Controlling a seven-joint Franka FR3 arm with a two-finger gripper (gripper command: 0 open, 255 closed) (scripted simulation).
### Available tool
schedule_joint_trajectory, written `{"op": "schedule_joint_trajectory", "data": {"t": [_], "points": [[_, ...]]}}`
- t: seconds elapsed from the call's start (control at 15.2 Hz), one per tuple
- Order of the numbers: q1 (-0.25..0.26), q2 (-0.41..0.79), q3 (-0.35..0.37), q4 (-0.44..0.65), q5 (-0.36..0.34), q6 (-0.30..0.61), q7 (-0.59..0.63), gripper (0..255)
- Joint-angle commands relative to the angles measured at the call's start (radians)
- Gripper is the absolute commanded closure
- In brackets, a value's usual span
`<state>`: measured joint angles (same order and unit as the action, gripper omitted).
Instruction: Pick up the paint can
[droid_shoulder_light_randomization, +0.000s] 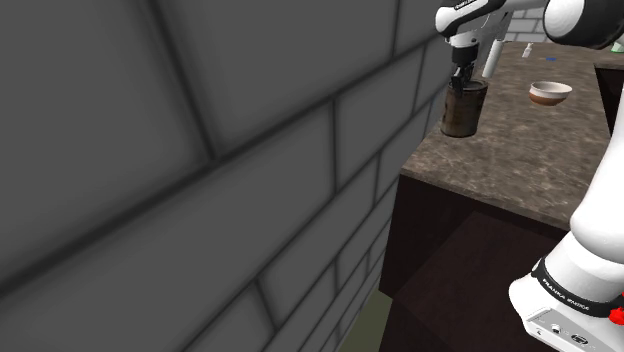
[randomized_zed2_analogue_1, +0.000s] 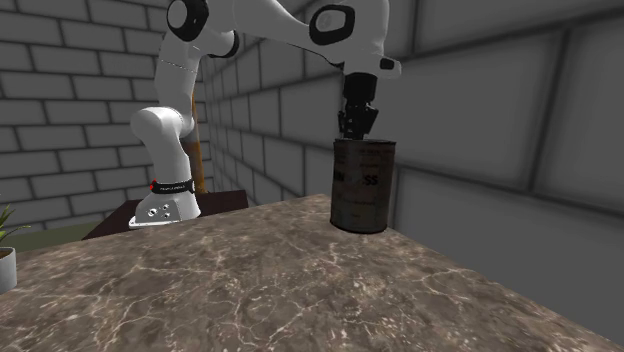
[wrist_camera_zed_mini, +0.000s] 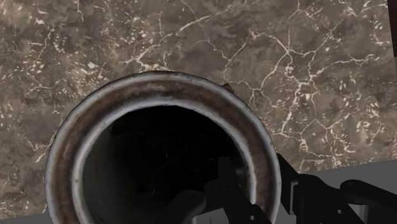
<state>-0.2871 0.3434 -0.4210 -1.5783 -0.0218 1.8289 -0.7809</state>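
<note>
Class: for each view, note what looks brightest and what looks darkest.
Shoulder view: dim, the paint can a dark shape, the white arm brightest. Second exterior view: the arm brightest, the can dark. Wrist view: the can's rim catches light, its inside near black, the counter's veins gleam pale.

This looks like a home kitchen corner. A brown marble-patterned worktop (droid_shoulder_light_randomization: 520, 150) sits on dark cabinets (droid_shoulder_light_randomization: 450, 250), with a bowl (droid_shoulder_light_randomization: 550, 93) at the shoulder view's upper right. A potted plant (randomized_zed2_analogue_1: 6, 245) stands at the second exterior view's left edge, and grey block walls (droid_shoulder_light_randomization: 150, 150) close it in.
</note>
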Motion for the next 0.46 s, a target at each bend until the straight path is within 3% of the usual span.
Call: {"op": "schedule_joint_trajectory", "data": {"t": [0.0,0.4], "points": [[-0.006,-0.012,0.019,0.040,0.075,-0.025,0.003,255],[-0.038,-0.019,0.053,0.091,0.061,-0.079,0.009,255]]}}
